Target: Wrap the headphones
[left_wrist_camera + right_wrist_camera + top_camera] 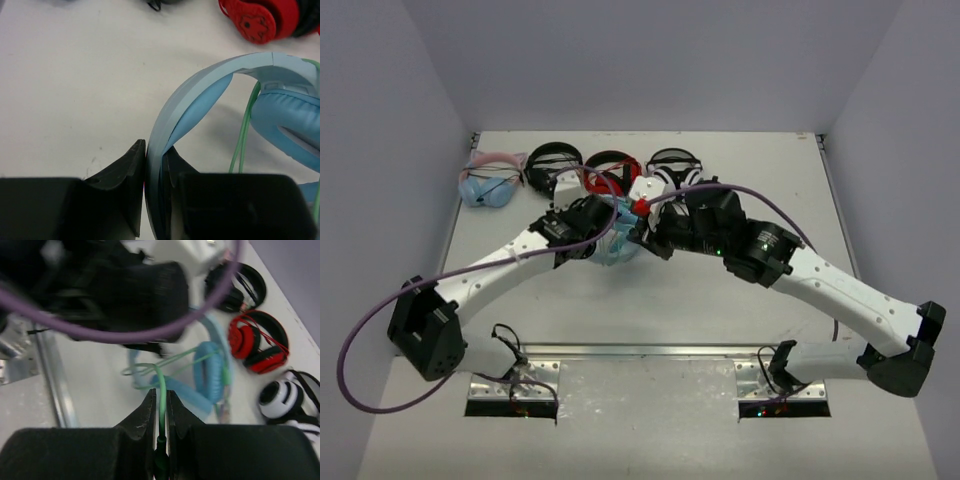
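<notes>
The cable may slip
Left claw pinches headband, right claw pinches thin cable; a hard tug could free it

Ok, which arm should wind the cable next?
Right. The right end effector is pinched on the green cable, so it can probably loop it. The left end effector clamps the headband, so it likely best just holds steady.
</notes>
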